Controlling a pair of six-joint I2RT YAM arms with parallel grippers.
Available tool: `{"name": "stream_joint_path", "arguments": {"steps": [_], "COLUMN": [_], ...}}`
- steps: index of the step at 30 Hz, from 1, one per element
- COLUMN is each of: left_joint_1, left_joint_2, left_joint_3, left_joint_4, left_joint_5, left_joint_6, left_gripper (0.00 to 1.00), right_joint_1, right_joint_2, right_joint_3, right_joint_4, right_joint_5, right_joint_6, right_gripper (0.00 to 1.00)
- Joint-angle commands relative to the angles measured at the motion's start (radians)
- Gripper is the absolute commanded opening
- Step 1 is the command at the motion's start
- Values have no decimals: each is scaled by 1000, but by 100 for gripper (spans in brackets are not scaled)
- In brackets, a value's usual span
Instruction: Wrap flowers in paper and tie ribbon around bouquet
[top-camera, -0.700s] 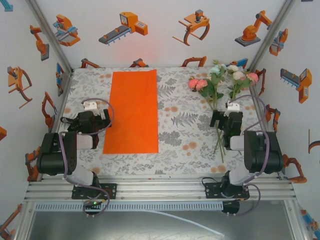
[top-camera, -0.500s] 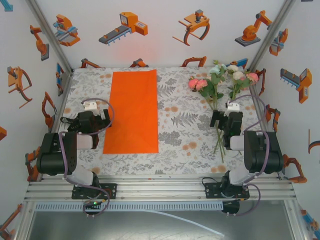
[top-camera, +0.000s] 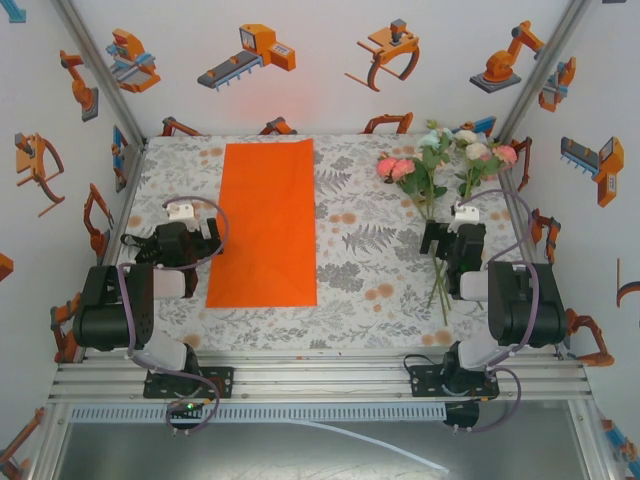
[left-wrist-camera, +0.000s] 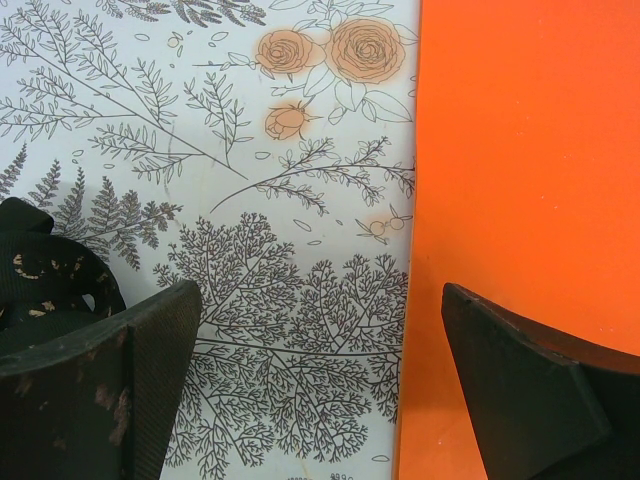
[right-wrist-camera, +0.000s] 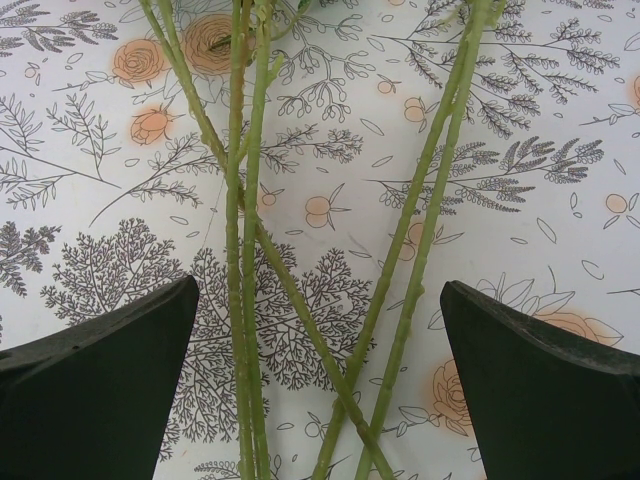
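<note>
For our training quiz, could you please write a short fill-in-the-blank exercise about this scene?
The paper, lying flat, is coloured ____.
The jaws of the right gripper hang over the green ____ of the flowers.
The jaws of the left gripper stand ____ across the paper's left edge.
Missing words: orange; stems; open.

Paper (top-camera: 265, 220): one plain bright orange rectangular sheet, flat and unfolded; its left edge runs between the fingers of the left claw (left-wrist-camera: 320, 300), and the sheet spreads to that claw's right and on ahead of it

Flowers (top-camera: 437, 172): small bunch of pink, white and pale green blooms with green leaves, lying flat; blooms ahead of the right claw (right-wrist-camera: 320, 300), thin green stems crossing between its fingers

Ribbon (left-wrist-camera: 45, 275): black, faint lettering, bunched just outside the left claw's left finger
</note>
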Motion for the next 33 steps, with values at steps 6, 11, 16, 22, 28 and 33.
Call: {"name": "stream_joint_path", "arguments": {"steps": [6, 11, 16, 22, 28, 33], "left_joint_1": [5, -8, -53, -73, -63, -33], "left_joint_2": [-10, -37, -309, -396, -129, 36], "left_joint_3": [20, -5, 26, 322, 615, 685], "left_joint_4": [-2, 32, -230, -769, -1096, -1121], "left_joint_5": [14, -34, -199, -86, 106, 139], "left_joint_6": [9, 6, -29, -315, -372, -341], "left_gripper": [97, 97, 97, 97, 100, 81], "right_joint_1": [2, 6, 45, 423, 715, 807], "right_joint_2": [-72, -282, -465, -387, -111, 91], "right_joint_3": [8, 104, 297, 500, 702, 794], "right_joint_4": [-14, -403, -864, -1084, -1089, -1052], "right_joint_5": [-11, 70, -3, 32, 9, 14], "right_joint_6": [-9, 113, 474, 510, 584, 595], "right_gripper": [99, 99, 93, 92, 92, 91]}}
